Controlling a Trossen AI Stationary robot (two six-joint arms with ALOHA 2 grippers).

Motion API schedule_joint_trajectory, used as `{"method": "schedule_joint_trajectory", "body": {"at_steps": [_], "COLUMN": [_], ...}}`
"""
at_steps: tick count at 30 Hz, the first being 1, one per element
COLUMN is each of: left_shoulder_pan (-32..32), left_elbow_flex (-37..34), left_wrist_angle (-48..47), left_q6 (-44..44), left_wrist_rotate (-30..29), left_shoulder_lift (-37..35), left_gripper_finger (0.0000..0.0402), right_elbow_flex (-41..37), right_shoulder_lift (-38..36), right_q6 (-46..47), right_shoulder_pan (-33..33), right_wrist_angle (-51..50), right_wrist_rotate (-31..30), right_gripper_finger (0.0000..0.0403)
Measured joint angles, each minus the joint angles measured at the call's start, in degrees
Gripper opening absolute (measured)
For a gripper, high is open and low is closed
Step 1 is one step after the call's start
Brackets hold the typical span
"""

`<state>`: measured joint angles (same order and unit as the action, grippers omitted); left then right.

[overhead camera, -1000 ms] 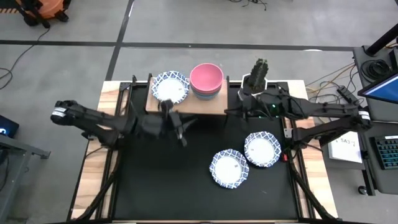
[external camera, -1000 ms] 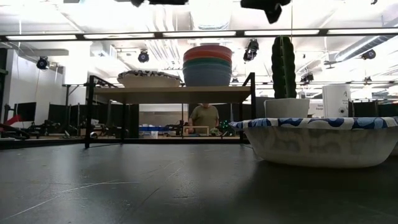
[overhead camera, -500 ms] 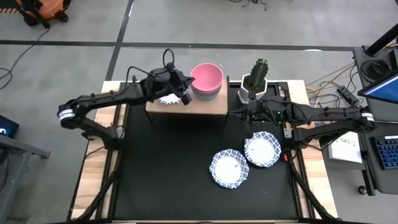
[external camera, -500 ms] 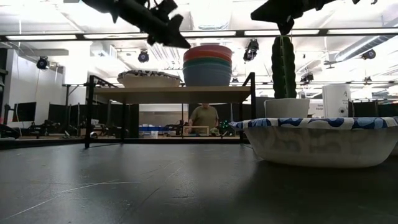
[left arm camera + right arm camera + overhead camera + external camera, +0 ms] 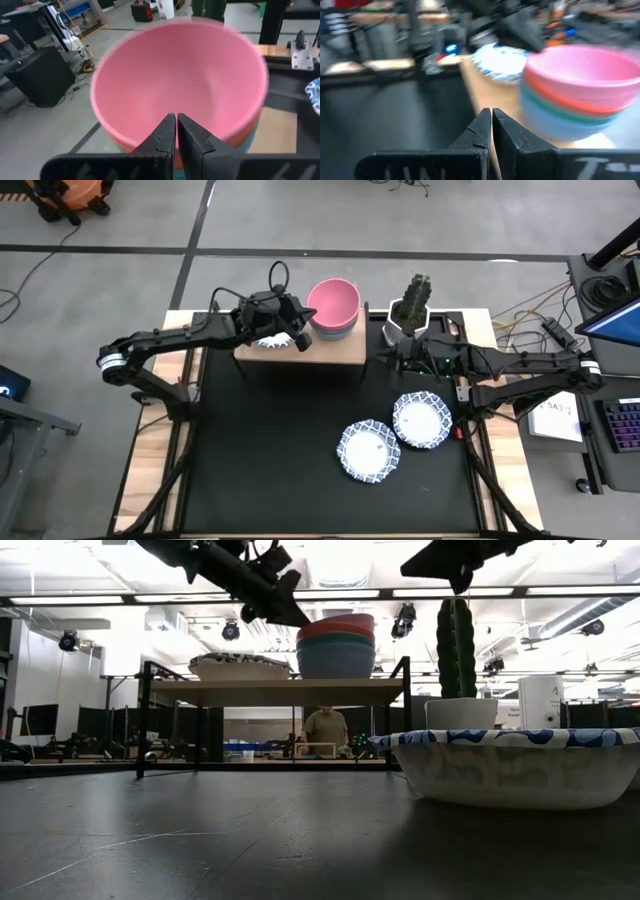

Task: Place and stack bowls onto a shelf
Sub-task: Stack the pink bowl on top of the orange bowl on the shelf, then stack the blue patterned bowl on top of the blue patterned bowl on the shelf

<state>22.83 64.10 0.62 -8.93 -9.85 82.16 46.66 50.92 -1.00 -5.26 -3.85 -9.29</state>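
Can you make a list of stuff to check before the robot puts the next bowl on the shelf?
1. Left hand empty: ok, its fingers are shut on nothing.
2. Right hand empty: ok, shut on nothing.
3. Bowls left to fetch: ok, two patterned bowls sit on the black table.
4. Stack of plain bowls straight: ok, pink on top, upright on the shelf.
5. Patterned bowl on the shelf free to stack on: not ok, the left arm is above it.
6. Cactus pot out of the way: cannot tell, the right arm is close beside it.
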Motion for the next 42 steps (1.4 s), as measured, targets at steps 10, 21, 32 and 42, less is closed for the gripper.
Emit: {"method": "schedule_joint_trajectory", "body": {"at_steps": [10, 21, 32, 42], "left_shoulder_pan": [-2.5, -9.5, -16.4, -24.0], "left_elbow_flex": [0.0, 0.0, 0.0, -0.2], "left_wrist_angle": [0.3, -2.3, -3.1, -6.8], "left_q6": [2.1, 3.6, 4.2, 11.0], "left_wrist_rotate": [0.0, -0.1, -0.1, -0.2], "left_shoulder_lift": [-3.3, -8.3, -9.3, -8.6], "left_gripper_finger": [0.0, 0.0, 0.0, 0.0], "right_elbow_flex": [11.5, 22.7, 22.6, 22.0], "right_shoulder_lift": [9.8, 24.1, 24.9, 16.1], "right_q6": [-7.0, -6.7, -2.3, -2.6], "right_shoulder_pan": [-6.2, -17.7, -17.9, -13.2], "right_wrist_angle": [1.7, -6.9, -7.8, -12.3], "right_wrist_rotate": [-6.3, -5.5, -3.8, -3.7], "right_gripper_finger": [0.0008, 0.0008, 0.0008, 0.0008]}}
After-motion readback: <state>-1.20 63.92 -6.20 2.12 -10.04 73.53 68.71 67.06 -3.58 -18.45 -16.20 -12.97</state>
